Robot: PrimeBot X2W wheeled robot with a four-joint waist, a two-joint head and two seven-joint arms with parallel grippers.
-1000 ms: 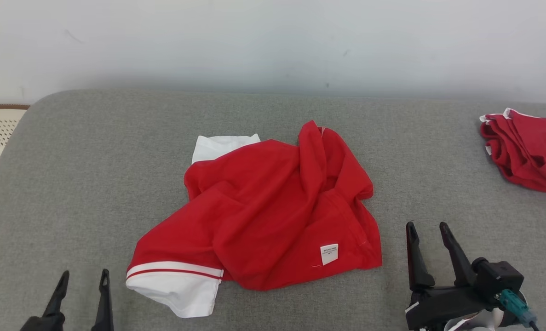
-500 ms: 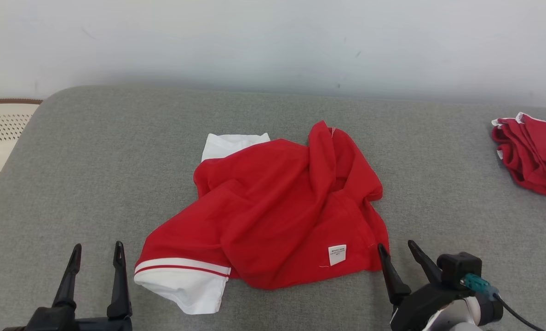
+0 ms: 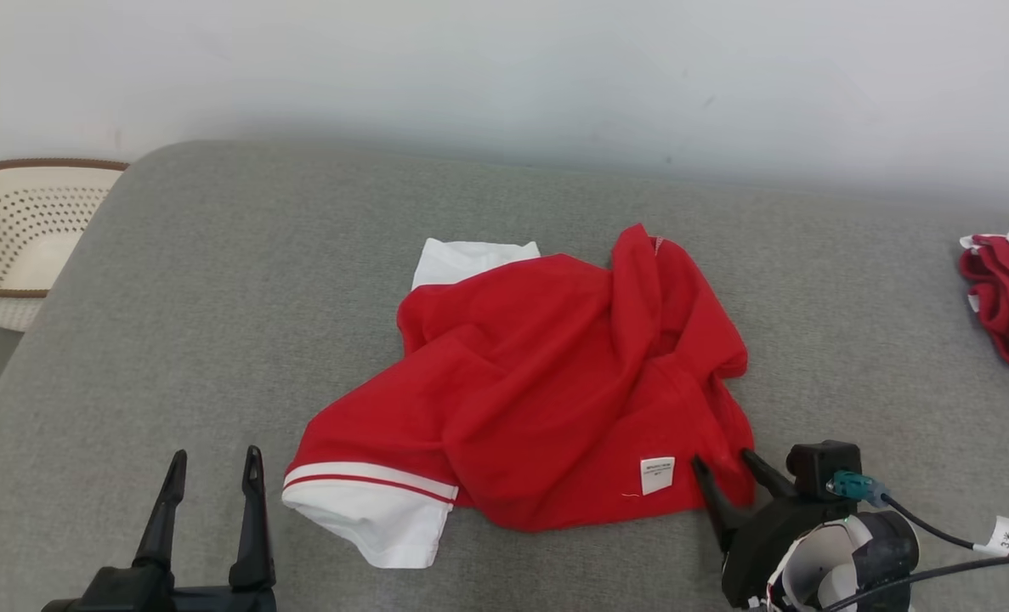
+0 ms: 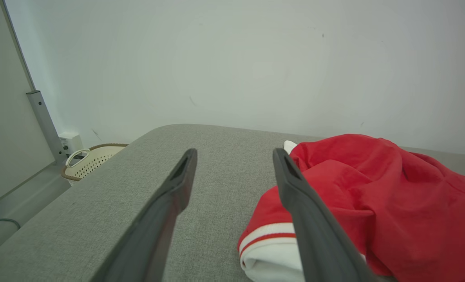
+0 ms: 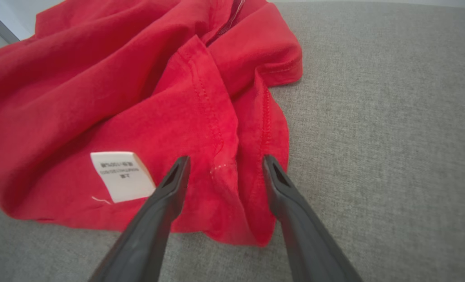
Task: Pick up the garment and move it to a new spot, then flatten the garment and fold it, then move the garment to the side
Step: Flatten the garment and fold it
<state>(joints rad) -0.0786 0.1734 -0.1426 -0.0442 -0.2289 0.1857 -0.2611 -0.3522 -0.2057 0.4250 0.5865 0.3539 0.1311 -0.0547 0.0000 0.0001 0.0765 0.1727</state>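
Grey cushion (image 3: 215, 280) w/ crumpled red garment (image 3: 555, 382) at centre, long axis near-left to far-right — right gripper (image 3: 721, 457), jaws spread, straddles its near-right hem corner (image 5: 232, 172); left gripper (image 3: 216, 453), also spread, stands apart beside the white sleeve cuff (image 3: 368, 518) — right arm nearer.

Bright even light, soft shadows, sharp

Three viewpoints over one grey cushion (image 3: 215, 297).
Head: high, looking forward and down, taking in the whole red garment (image 3: 555, 382). Left wrist: low, near, facing the wall (image 4: 236, 58) along the cushion, sharing the garment's white cuff (image 4: 267, 256). Right wrist: closest, angled down onto the labelled hem (image 5: 220, 188).
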